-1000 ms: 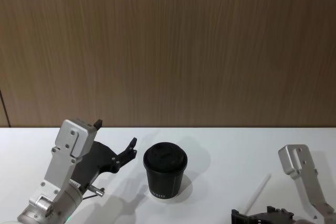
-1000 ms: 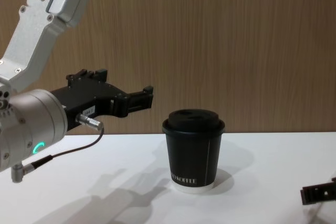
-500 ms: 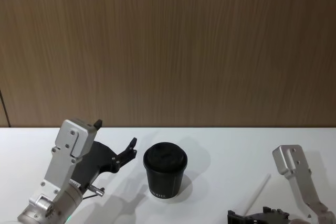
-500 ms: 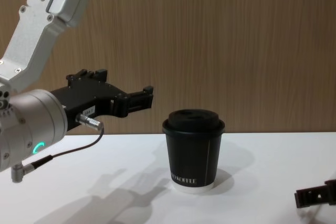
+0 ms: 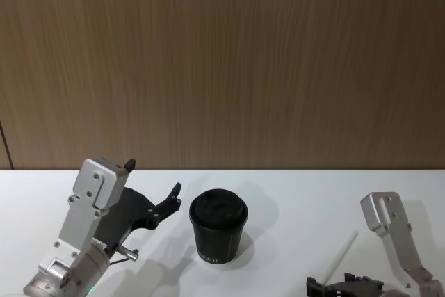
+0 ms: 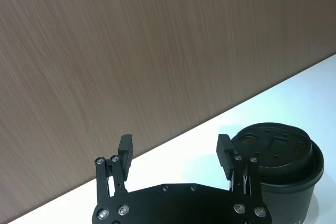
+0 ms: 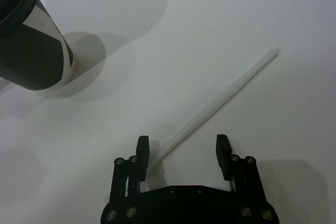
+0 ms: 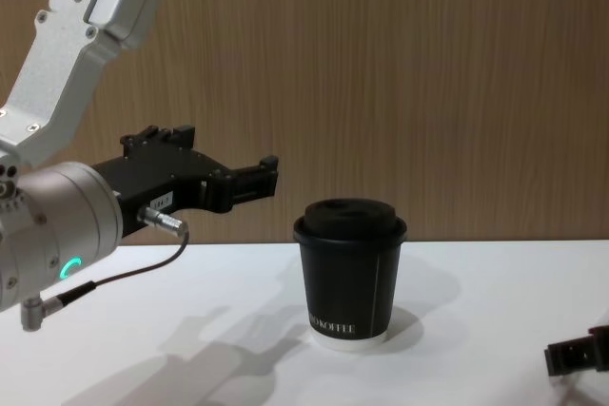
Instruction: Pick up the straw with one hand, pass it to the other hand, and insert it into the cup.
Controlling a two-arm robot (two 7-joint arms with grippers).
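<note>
Thin white straw (image 7: 220,98) is laid flat on desk (image 7: 273,3), pointed diagonally away, near end at wide-open right pincer (image 7: 182,144); left pincer (image 6: 175,144) is parked with fingers spread.

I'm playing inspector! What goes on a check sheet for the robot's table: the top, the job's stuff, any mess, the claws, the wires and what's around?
Surface: white table, smooth, carrying shadows of the cup and arm.
Job's things: black cup upright with its lid on; white straw lying flat to the cup's right, apart from it.
Clutter: nothing seen.
Grippers: left gripper open, held above the table left of the cup; right gripper open, low at the straw's near end, which lies under its left finger, ungripped.
Cables: dark cable hanging in a loop under the left wrist.
Surroundings: brown wood-panelled wall behind the table.
</note>
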